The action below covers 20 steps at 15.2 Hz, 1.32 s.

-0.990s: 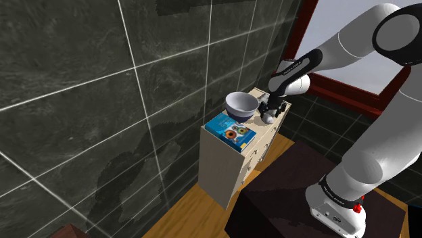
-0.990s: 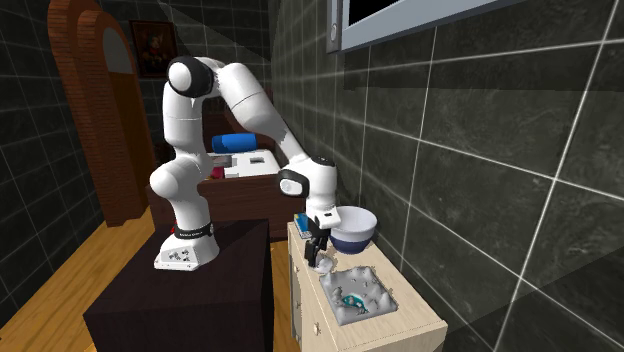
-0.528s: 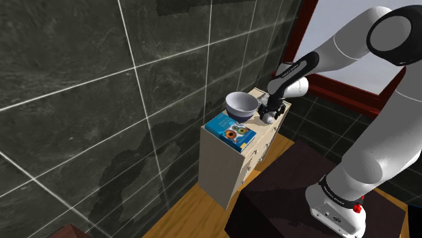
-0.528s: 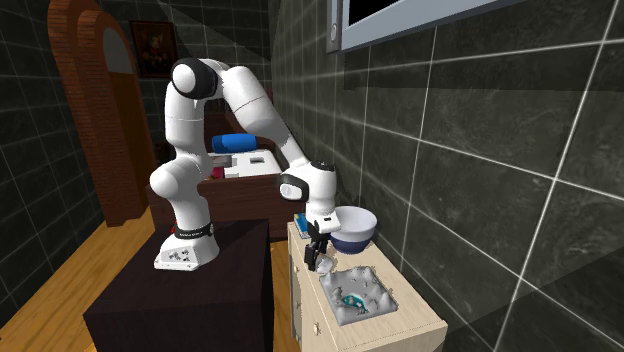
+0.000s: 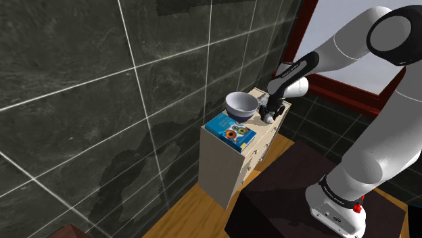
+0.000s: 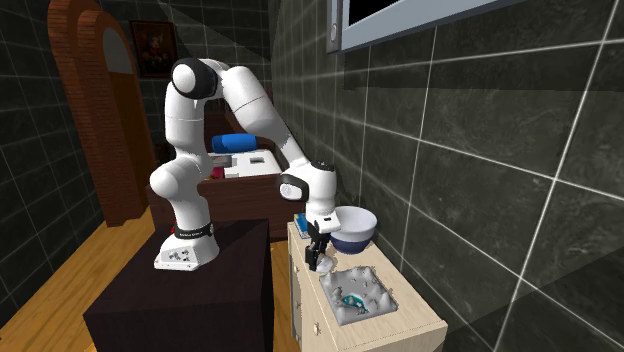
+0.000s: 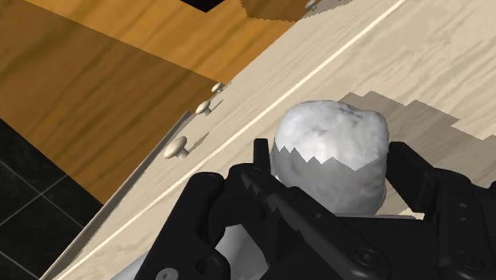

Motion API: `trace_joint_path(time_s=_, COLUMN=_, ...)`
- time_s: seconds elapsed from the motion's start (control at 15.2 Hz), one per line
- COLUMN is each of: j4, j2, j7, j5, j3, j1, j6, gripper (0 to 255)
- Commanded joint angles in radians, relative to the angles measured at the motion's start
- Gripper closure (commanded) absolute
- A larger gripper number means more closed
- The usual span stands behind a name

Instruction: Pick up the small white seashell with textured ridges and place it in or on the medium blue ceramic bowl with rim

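The small whitish, lumpy seashell (image 7: 330, 151) rests on the pale wooden cabinet top (image 7: 429, 71), near its front edge. My black gripper (image 7: 334, 171) points down over it, and both fingers (image 7: 261, 163) press against its sides, so it is clasped. From the shoulder view the gripper (image 5: 270, 113) stands just right of the blue bowl (image 5: 241, 105) with its pale rim. In the second exterior view the gripper (image 6: 320, 262) is down at the cabinet top, in front and left of the bowl (image 6: 352, 228); the shell (image 6: 325, 266) shows as a pale spot at the fingertips.
A flat blue item with round coloured marks (image 5: 230, 130) lies on the cabinet beside the bowl. The cabinet has small knobbed drawers (image 7: 176, 145) on its front. A dark tiled wall (image 5: 101, 101) backs it. My dark box stand (image 5: 291, 196) sits close by on the wooden floor.
The gripper has sunk a little onto the shell, and its fingers have closed from wide apart to clasp it. The bowl and the cabinet have not moved.
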Motion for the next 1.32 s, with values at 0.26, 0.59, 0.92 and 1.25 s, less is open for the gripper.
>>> trace_joint_path(time_s=0.26, j4=0.0, j2=-0.013, j7=0.004, j5=-0.005, j3=-0.002, j1=0.001, j6=-0.013, gripper=255)
trace_joint_path(time_s=0.59, j4=0.004, j2=-0.078, j7=0.02, j5=-0.025, j3=-0.008, j1=0.004, j6=-0.081, gripper=255)
trace_joint_path(time_s=0.92, j4=0.014, j2=-0.139, j7=0.033, j5=-0.043, j3=-0.011, j1=0.004, j6=-0.151, gripper=255)
trace_joint_path(time_s=1.25, j4=0.029, j2=-0.195, j7=0.044, j5=-0.057, j3=-0.011, j1=0.004, j6=-0.221, gripper=255)
